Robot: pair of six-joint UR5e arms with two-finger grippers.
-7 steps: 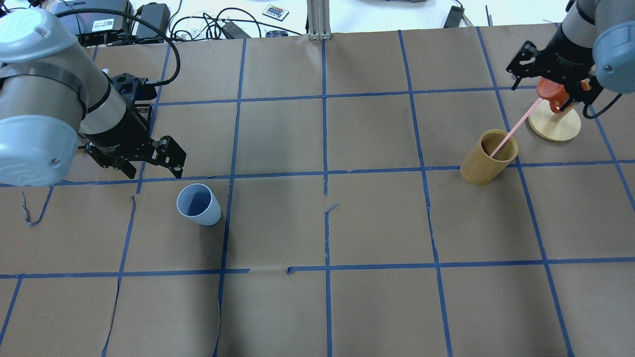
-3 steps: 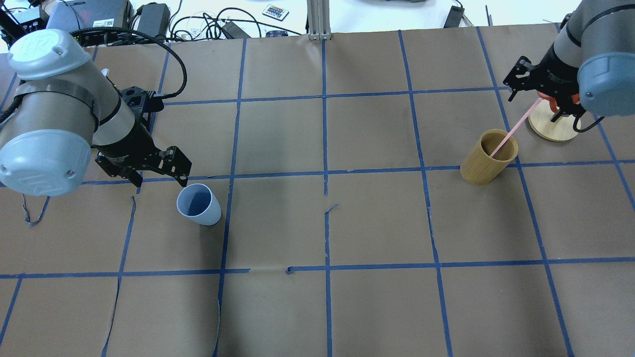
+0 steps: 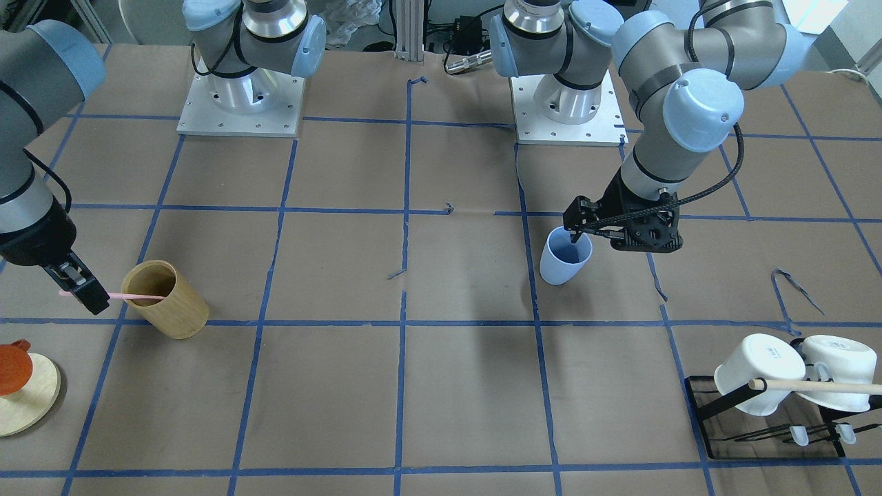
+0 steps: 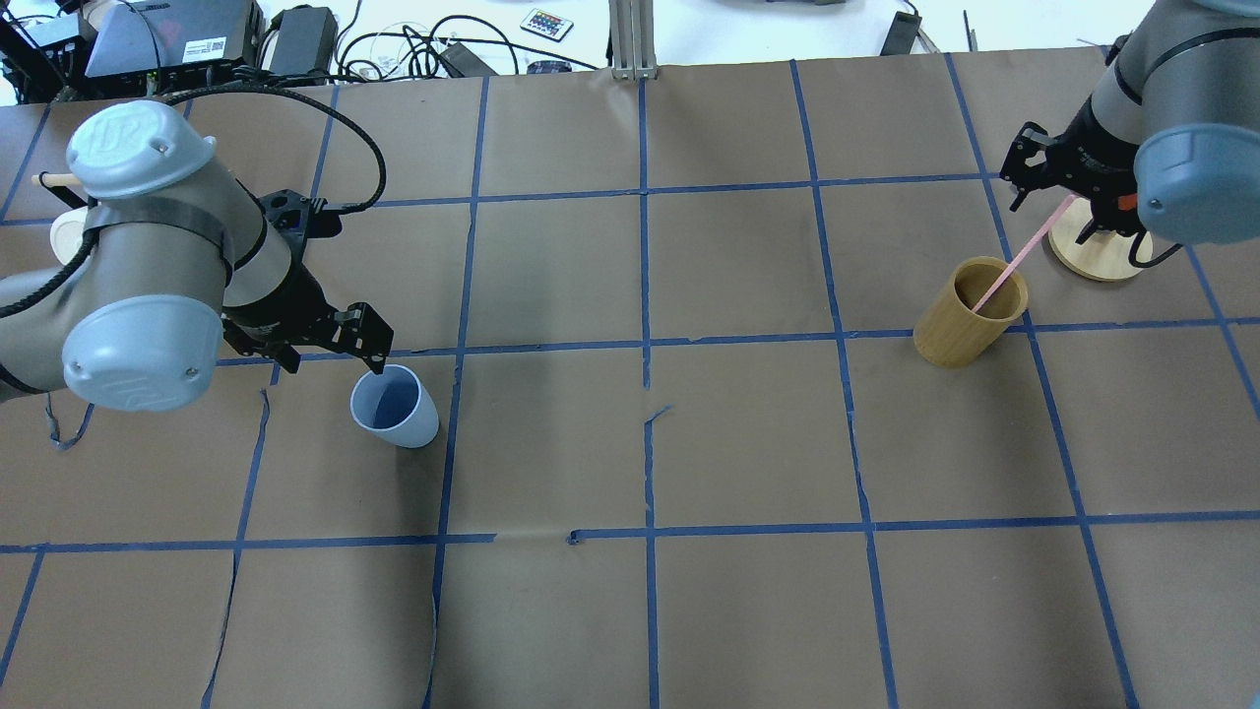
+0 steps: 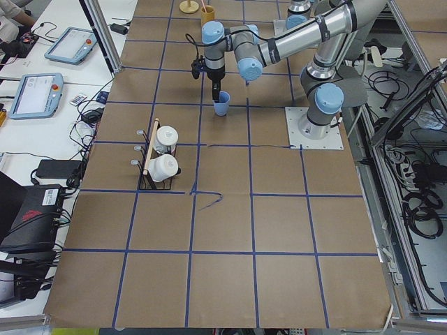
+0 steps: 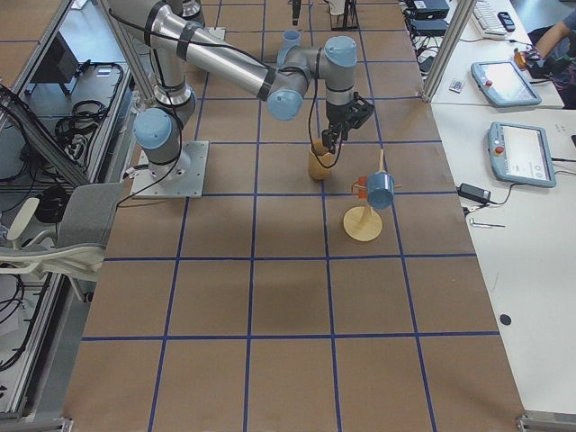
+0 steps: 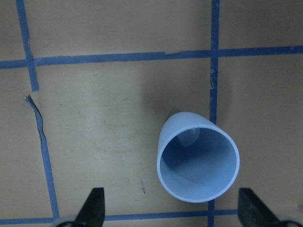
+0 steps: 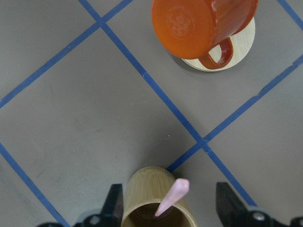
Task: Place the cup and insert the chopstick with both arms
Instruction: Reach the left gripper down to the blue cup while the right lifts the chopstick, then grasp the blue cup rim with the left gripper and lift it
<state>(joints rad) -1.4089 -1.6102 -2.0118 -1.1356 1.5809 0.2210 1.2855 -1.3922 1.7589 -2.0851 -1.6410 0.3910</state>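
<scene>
The light blue cup [image 4: 394, 406] stands upright left of centre, but right of it in the front view [image 3: 565, 258]. My left gripper [image 4: 325, 356] is open just behind and above it. In the left wrist view the cup [image 7: 198, 163] sits between the spread fingers, nearer the right one [image 7: 253, 210]. The pink chopstick [image 4: 1019, 251] leans in the tan wooden holder [image 4: 970, 313]. My right gripper [image 4: 1071, 195] is open over the stick's upper end. In the right wrist view the stick's tip [image 8: 174, 194] lies between the open fingers without touching them.
An orange mug [image 8: 199, 28] hangs on a round wooden stand [image 4: 1098, 258] just beyond the holder, close to my right gripper. A black rack with two white mugs [image 3: 792, 375] and a wooden rod [image 3: 820, 387] stands far left of the robot.
My left gripper has moved down toward the cup's rim. My right gripper has shifted nearer the chopstick's top. Both stay open; cup and stick have not moved.
</scene>
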